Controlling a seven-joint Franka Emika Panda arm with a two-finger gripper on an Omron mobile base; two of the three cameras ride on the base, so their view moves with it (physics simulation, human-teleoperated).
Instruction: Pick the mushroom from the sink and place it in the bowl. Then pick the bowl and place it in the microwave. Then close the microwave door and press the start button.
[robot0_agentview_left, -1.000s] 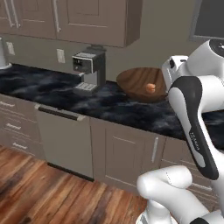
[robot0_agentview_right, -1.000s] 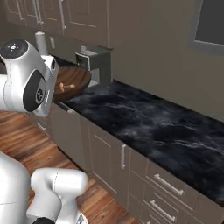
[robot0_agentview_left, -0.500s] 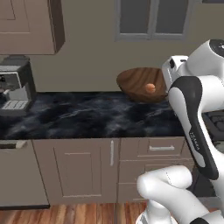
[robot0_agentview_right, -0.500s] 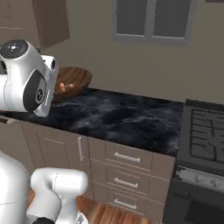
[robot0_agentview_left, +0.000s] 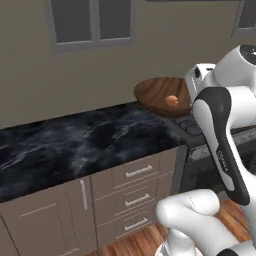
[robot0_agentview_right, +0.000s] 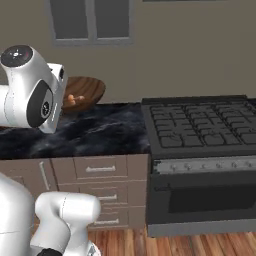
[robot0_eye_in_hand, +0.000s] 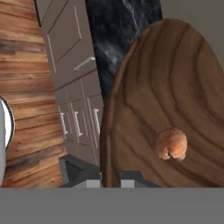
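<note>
In the left base view, the bowl (robot0_agentview_left: 162, 96) hangs in the air above the black marbled counter (robot0_agentview_left: 75, 145), a wide shallow dish of dark brown wood grain tipped slightly toward the camera; the mushroom (robot0_agentview_left: 172, 100) lies inside it, a small orange-tan lump; the white hand meets the bowl's right rim, the fingers hidden behind the arm. In the right base view, the bowl (robot0_agentview_right: 84, 92) juts out from behind the white wrist, left of the black stove (robot0_agentview_right: 205, 130); the mushroom (robot0_agentview_right: 72, 99) sits near its inner edge. In the hand view, the gripper (robot0_eye_in_hand: 111, 181) is clamped on the bowl's (robot0_eye_in_hand: 175, 83) rim at the bottom; the mushroom (robot0_eye_in_hand: 171, 143) rests on the streaked wood just beyond.
</note>
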